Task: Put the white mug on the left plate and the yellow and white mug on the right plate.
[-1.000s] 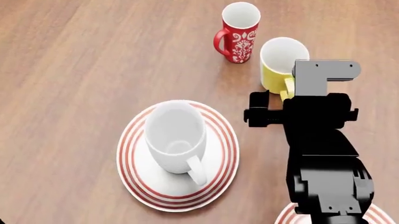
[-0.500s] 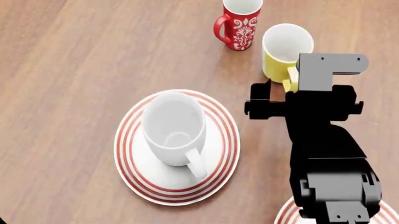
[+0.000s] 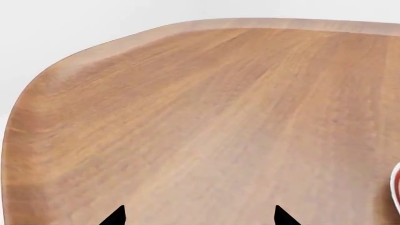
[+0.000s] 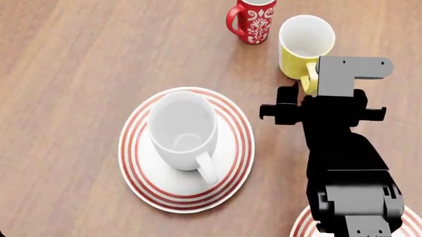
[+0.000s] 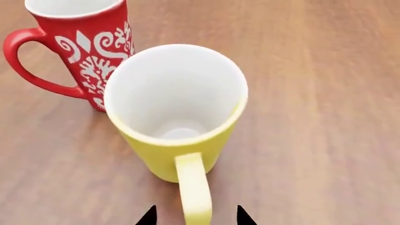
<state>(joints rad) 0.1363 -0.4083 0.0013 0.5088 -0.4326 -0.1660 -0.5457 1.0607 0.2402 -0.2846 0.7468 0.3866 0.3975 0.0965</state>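
The white mug (image 4: 181, 129) stands upright on the left plate (image 4: 142, 190), handle toward me. The yellow and white mug (image 4: 305, 43) stands on the table beyond my right arm (image 4: 339, 133). In the right wrist view it (image 5: 178, 101) is close, and its yellow handle (image 5: 194, 194) points at my right gripper (image 5: 195, 216), which is open with one fingertip on each side of the handle, not touching it. The right plate (image 4: 300, 226) shows only as a rim at the lower right, mostly hidden by the arm. My left gripper (image 3: 198, 219) is open and empty over bare table.
A slim red mug with a white pattern (image 4: 254, 17) stands just left of the yellow mug, nearly touching it (image 5: 78, 47). The rounded table corner and edge (image 3: 37, 93) show in the left wrist view, with a sliver of a plate rim (image 3: 396, 187).
My right gripper has moved forward to the yellow mug, and its fingertips now flank the handle. The head view has shifted, so the mugs sit higher in it. The white mug stays on its plate.
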